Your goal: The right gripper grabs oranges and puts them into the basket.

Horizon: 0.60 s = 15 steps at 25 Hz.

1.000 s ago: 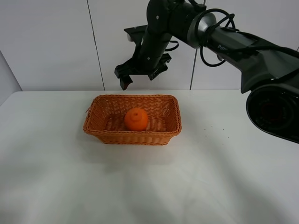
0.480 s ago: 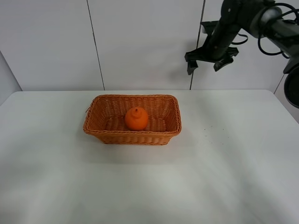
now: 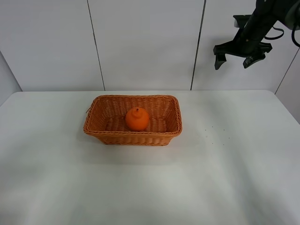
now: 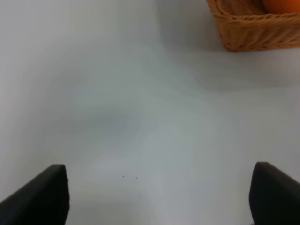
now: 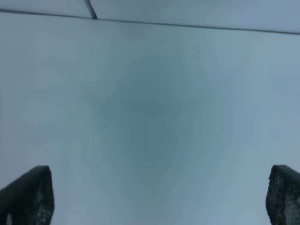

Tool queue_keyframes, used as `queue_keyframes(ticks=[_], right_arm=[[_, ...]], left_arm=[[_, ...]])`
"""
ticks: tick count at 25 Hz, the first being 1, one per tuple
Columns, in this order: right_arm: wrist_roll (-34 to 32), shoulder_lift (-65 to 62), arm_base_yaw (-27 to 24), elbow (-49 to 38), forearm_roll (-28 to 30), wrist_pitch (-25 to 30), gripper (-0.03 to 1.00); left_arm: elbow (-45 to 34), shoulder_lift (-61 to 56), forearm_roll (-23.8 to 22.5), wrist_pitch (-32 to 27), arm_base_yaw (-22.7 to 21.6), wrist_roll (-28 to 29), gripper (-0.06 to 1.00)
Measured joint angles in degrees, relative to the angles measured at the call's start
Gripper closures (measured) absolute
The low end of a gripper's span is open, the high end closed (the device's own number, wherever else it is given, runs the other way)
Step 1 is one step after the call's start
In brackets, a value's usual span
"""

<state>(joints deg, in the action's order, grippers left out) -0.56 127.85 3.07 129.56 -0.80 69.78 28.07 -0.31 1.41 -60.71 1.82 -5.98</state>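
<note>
The orange [image 3: 137, 119] lies inside the wicker basket [image 3: 98, 123] at the middle of the white table. My right gripper [image 3: 234, 62] is open and empty, held high at the upper right, far from the basket. Its wrist view shows its two fingertips [image 5: 28, 197] spread wide over bare table. My left gripper [image 4: 159, 194] is open and empty above the table; its wrist view shows a corner of the basket [image 4: 253, 33] with a bit of the orange [image 4: 283, 4]. The left arm is out of the exterior view.
The white table [image 3: 187, 178] reaches the panelled back wall [image 3: 140, 42]. A few small dark specks [image 3: 213, 133] lie to the right of the basket.
My right arm has swung from above the basket's back rim up and away to the upper right. The orange and basket have not moved.
</note>
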Motion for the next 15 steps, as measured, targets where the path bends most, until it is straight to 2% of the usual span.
queue_keyframes(ticks=[4,8,15], right_arm=[[0.12,-5.97,0.00,-6.21,0.00,0.00,0.28],[0.12,-14.85,0.00,-16.67,0.00,0.00,0.28],[0.56,-36.97,0.00,-41.97,-0.05,-0.05,0.28]], left_arm=[[0.00,0.00,0.00,0.00,0.00,0.00,0.06],[0.00,0.00,0.00,0.00,0.00,0.00,0.06],[0.00,0.00,0.00,0.00,0.00,0.00,0.06]])
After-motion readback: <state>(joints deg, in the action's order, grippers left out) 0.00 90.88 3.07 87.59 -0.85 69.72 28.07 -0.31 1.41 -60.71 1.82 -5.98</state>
